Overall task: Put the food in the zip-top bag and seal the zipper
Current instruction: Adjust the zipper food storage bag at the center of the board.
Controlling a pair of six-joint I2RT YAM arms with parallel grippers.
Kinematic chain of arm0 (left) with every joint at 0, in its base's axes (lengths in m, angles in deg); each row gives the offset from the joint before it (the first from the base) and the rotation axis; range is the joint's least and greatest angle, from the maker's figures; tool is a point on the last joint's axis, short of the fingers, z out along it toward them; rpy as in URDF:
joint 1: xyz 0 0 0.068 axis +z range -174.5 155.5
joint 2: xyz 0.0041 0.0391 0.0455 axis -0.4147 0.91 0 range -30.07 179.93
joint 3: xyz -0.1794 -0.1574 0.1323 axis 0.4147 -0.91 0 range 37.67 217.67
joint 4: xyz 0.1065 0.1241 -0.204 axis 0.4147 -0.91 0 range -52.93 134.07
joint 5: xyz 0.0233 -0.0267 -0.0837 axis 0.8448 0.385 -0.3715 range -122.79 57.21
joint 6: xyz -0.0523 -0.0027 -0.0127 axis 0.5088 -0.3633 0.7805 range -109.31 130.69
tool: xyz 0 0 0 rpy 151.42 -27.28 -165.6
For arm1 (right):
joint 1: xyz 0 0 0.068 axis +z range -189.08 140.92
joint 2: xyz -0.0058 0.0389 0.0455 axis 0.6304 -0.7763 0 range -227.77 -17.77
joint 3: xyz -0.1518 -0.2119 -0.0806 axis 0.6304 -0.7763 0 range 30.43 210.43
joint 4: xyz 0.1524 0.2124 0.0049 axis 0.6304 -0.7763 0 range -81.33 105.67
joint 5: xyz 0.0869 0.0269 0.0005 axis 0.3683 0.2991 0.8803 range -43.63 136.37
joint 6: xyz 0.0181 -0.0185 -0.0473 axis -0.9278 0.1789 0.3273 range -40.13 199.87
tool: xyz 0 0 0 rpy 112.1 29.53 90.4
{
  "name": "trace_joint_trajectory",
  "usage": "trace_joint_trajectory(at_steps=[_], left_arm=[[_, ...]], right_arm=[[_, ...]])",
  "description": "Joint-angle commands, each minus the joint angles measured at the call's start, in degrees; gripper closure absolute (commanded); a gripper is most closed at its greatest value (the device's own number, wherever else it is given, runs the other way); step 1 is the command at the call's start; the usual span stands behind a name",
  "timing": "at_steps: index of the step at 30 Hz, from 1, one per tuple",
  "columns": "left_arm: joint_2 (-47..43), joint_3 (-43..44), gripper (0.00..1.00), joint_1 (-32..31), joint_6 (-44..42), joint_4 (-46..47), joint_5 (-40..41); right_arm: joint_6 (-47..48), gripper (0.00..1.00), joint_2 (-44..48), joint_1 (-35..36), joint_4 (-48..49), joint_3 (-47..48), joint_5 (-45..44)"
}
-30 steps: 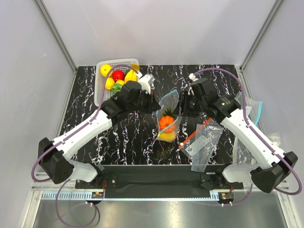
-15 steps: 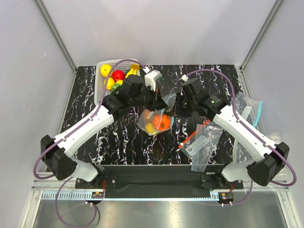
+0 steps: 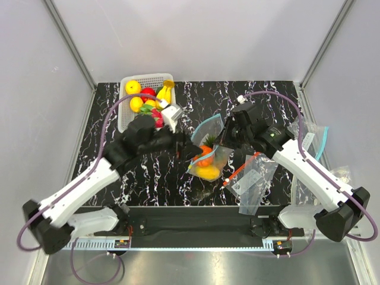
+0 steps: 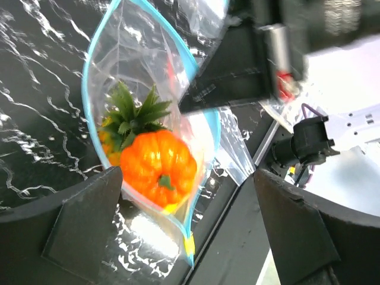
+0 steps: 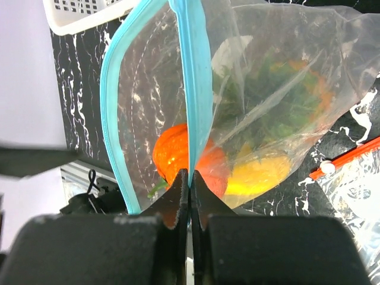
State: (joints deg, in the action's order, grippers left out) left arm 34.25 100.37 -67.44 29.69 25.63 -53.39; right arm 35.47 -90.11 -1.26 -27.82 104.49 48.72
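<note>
Both arms reach inward over the middle of the black marble table. The right gripper has its fingers pressed together on the teal zipper, holding up the zip-top bag with its mouth gaping. The bag holds a pineapple, a round orange fruit and a yellow fruit. The left gripper, fingers spread wide, faces the mouth. A white basket stands far left; a red-strip bag lies just right.

- We see bright, even overhead light from the top; the glossy table shows faint sheen.
- Our left wrist view blows out white at right; the bag glints.
- Our right wrist's fingers look sharp.
</note>
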Motion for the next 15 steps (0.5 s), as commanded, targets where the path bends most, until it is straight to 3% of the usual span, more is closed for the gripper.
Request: trace_joint_trajectory(at_steps=[1, 5, 11, 15], left_arm=[[-8.14, -5.37, 0.01, 0.22, -1.78, 7.71, 3.8], [-14.37, -12.74, 0.01, 0.13, -1.35, 9.55, 4.96], [-21.24, -30.07, 0.03, -1.88, 6.3, 29.22, 2.05], [-25.98, -36.76, 0.1, -4.96, 4.82, 34.25, 8.63]], right_arm=[[-2.26, 1.0, 1.58, 0.41, 3.32, -0.23, -3.48], [-2.62, 1.0, 2.28, 0.41, 3.76, -1.55, -4.81], [-2.71, 1.0, 2.73, 0.41, 5.34, -2.61, -5.69], [-2.62, 1.0, 2.2, 0.32, 4.73, -2.08, -5.69]])
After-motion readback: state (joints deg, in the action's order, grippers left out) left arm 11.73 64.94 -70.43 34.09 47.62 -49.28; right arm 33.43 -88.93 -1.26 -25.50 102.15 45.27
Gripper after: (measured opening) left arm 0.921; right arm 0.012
